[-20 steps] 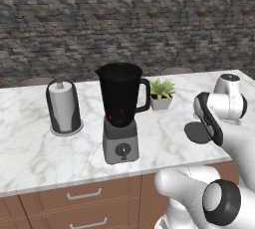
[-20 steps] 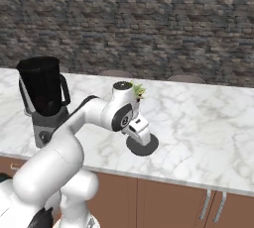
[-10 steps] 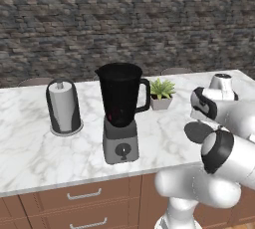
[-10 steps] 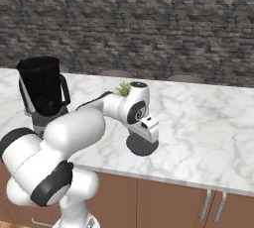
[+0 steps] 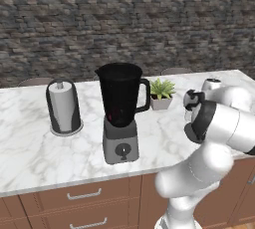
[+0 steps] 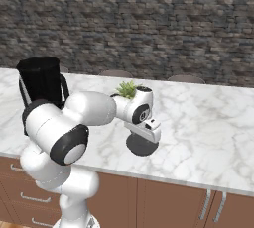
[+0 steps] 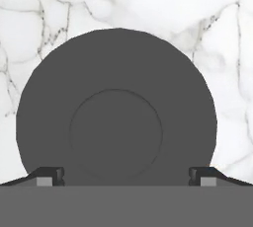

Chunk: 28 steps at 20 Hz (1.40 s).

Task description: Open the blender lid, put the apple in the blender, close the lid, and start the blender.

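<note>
Marble counter (image 7: 148, 4) — blender lid (image 7: 116, 127) flat

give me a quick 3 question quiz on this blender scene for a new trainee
1. True or false: the blender lid is lying flat on the marble counter.
2. The gripper above the lid is: A) open, its tips apart over the lid's near edge, B) shut on the lid's knob, C) shut on the apple.
3. What stands on the counter to the left of the blender in the left base view?

Key
1. True; the jar's top is uncovered.
2. A.
3. A white paper-towel roll in a dark holder.
</note>
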### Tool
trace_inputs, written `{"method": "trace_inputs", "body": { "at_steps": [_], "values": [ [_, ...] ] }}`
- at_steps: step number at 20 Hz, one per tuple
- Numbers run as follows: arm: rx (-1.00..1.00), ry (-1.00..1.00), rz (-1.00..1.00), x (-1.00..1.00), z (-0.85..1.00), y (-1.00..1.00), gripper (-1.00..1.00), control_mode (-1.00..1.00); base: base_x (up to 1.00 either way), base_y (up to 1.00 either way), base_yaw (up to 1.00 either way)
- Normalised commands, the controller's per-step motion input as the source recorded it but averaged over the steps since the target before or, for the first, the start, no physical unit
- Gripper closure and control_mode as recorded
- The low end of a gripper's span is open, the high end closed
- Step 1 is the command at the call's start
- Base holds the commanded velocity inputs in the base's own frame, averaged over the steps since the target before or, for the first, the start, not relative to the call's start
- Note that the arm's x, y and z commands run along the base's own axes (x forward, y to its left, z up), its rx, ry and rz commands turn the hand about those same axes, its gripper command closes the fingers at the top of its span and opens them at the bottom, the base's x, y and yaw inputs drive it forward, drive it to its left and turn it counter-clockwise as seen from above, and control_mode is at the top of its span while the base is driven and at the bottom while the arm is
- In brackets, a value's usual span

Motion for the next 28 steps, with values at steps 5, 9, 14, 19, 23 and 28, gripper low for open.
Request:
{"method": "trace_inputs", "body": {
  "at_steps": [5,9,14,19,23,28],
  "values": [
    [0.0,0.0,0.01,0.19,-0.46,0.0,-1.0,-1.0,0.0,0.0,0.0],
    [0.0,0.0,0.01,0.05,-0.4,0.0,-1.0,-1.0,0.0,0.0,0.0],
    [0.0,0.0,0.0,0.02,-0.54,0.09,1.0,-1.0,0.0,0.0,0.0],
    [0.0,-0.02,0.0,0.0,-0.32,0.09,1.0,-1.0,0.0,0.0,0.0],
    [0.0,0.0,0.0,0.0,0.0,0.18,1.0,-1.0,0.0,0.0,0.0],
    [0.0,-0.05,0.0,-0.02,0.49,0.0,1.0,-1.0,0.0,0.0,0.0]
  ]
}}
